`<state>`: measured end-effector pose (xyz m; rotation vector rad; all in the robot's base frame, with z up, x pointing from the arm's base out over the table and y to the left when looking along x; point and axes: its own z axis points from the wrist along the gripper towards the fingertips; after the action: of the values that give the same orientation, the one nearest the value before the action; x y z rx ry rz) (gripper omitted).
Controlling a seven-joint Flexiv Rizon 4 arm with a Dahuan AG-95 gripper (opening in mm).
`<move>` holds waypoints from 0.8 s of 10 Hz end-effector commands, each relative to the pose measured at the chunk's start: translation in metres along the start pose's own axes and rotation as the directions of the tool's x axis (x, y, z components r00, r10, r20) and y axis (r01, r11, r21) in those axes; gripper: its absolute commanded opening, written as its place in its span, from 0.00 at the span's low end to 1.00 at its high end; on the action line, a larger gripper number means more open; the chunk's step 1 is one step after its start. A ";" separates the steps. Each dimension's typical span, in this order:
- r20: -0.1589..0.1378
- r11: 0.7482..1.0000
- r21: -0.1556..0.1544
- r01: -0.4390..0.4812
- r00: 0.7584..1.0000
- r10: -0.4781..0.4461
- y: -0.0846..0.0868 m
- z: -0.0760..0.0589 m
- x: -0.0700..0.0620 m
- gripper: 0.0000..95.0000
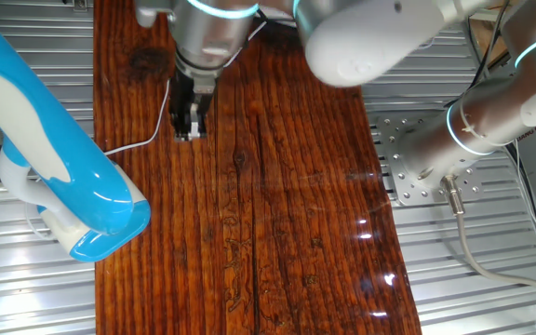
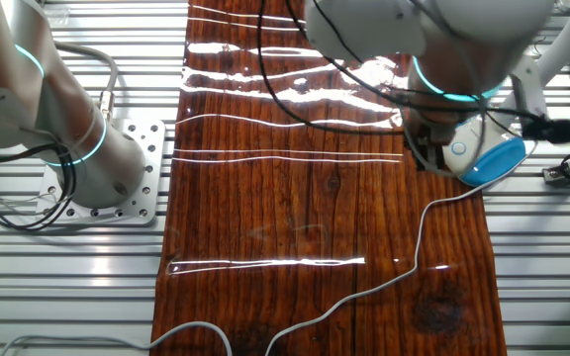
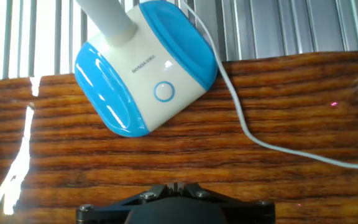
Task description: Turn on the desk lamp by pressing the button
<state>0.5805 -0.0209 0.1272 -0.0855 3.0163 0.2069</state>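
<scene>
The glossy blue-white lamp (image 3: pixel 145 74) with round button (image 3: pixel 164 91) stands ahead of the gripper (image 1: pixel 188 133); the gripper is closed.

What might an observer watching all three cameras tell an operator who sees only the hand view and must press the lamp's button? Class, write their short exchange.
Operator: I see the desk lamp base and its round button. Is the gripper touching the lamp?
Observer: No. In one fixed view the gripper is over bare wood, apart from the lamp.
Operator: The cord leaves my picture at the right. Where does it go?
Observer: In the other fixed view the cord snakes from the lamp across the wooden table and runs off the picture's bottom edge.
</scene>
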 end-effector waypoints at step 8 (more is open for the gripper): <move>0.030 0.999 0.015 -0.049 0.998 0.048 0.017 0.011 0.003 0.00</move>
<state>0.5769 -0.0039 0.1174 0.0029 2.9816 0.1747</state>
